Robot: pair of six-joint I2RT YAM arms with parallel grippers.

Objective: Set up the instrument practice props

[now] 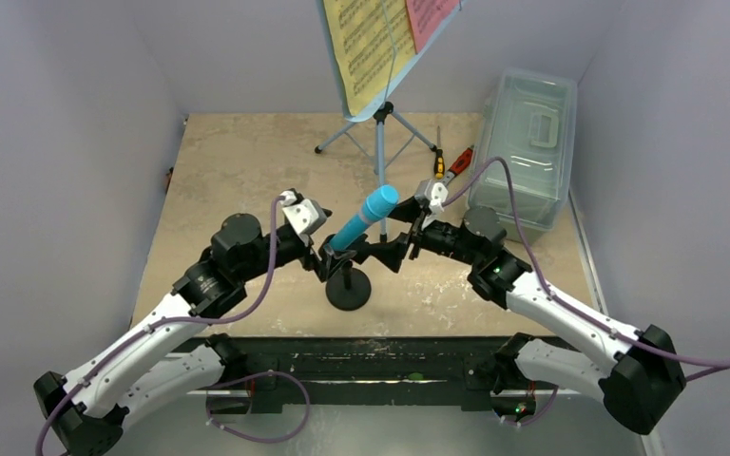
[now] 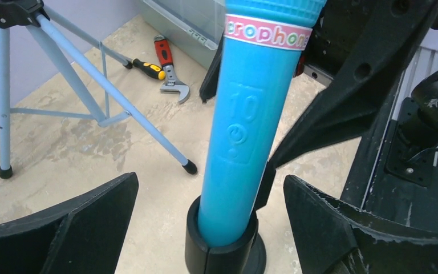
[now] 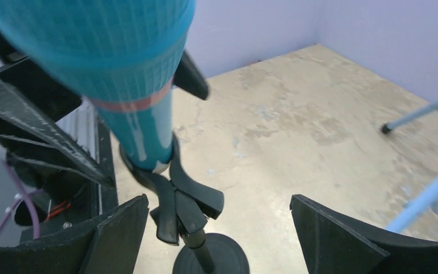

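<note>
Cyan microphone (image 1: 366,217) sits tilted in the black mic stand (image 1: 348,290), centre, near side. Left gripper (image 1: 327,258) and right gripper (image 1: 397,251) both released (nothing held), flanking it. Back each straight out; a brushed stem could tip the stand.

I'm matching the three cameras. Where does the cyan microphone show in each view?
Top external: cyan microphone at centre, tilted.
Left wrist: centre, standing in its black holder.
Right wrist: upper left, head nearest the camera.
Shared landmark: the blue music stand's tripod legs, in all three.
</note>
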